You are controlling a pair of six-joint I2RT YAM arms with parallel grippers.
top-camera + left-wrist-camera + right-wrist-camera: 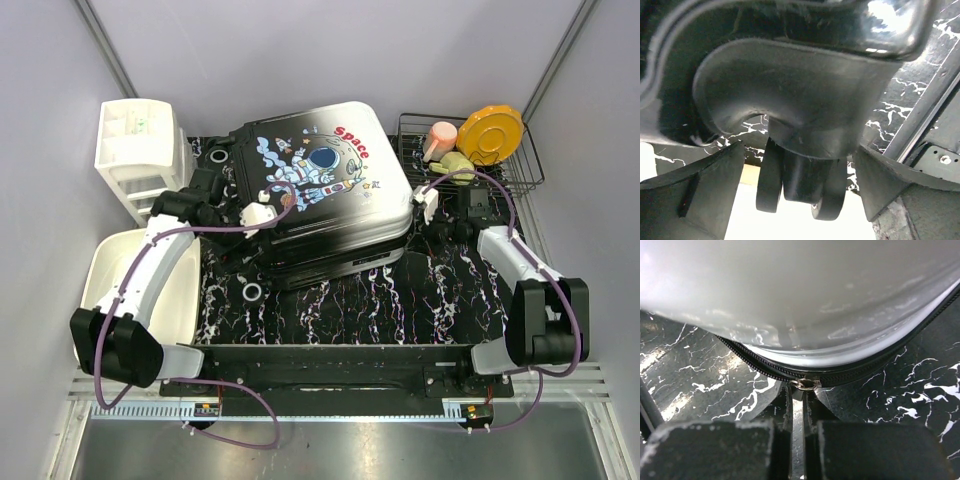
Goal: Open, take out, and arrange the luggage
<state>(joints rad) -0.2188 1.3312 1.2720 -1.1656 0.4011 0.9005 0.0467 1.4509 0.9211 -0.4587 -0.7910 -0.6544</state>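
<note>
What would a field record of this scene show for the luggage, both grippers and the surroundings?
Luggage: black-to-white hard-shell suitcase with astronaut print, closed, lying flat on black marbled mat
Left gripper: open, fingers either side of a black wheel
Right gripper: shut on the metal zipper pull at the suitcase's edge
Surroundings: white plastic tub left, white drawer unit rear left, wire basket rear right

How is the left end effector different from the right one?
The left end effector is open, fingers either side of a wheel of the luggage; the right end effector is pinched shut on the zipper pull. The left faces black shell, the right white shell. Both are at the luggage.
</note>
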